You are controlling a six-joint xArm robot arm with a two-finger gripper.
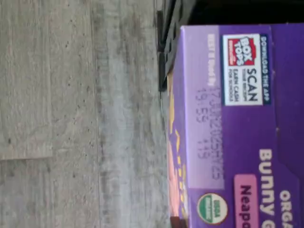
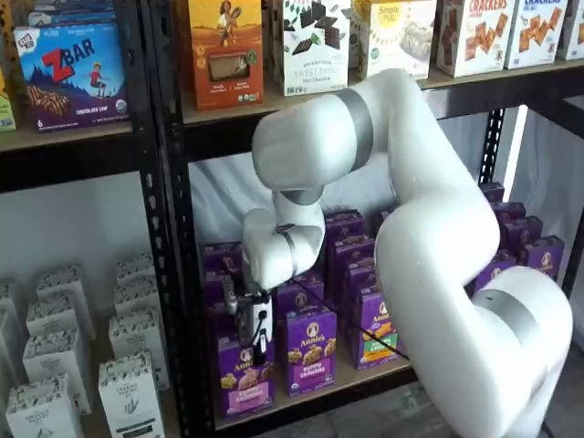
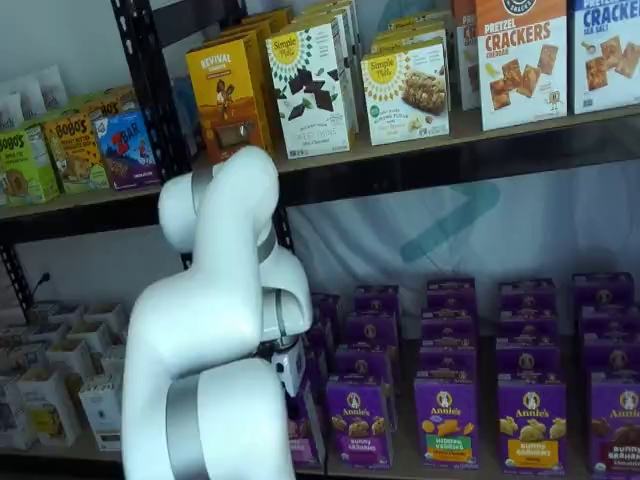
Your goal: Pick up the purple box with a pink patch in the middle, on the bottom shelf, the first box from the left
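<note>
Purple box (image 2: 244, 374) at near left end of bottom shelf (image 2: 365, 377); light, thin carton, dents easily; take by side faces near top; fingers (image 2: 256, 339) over it, grip state unclear.

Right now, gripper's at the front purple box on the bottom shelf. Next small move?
Probably close the gripper on the purple box: its black fingers hang at the carton's top, and the wrist view fills with that box's top panel. Whether they straddle it isn't clear.
</note>
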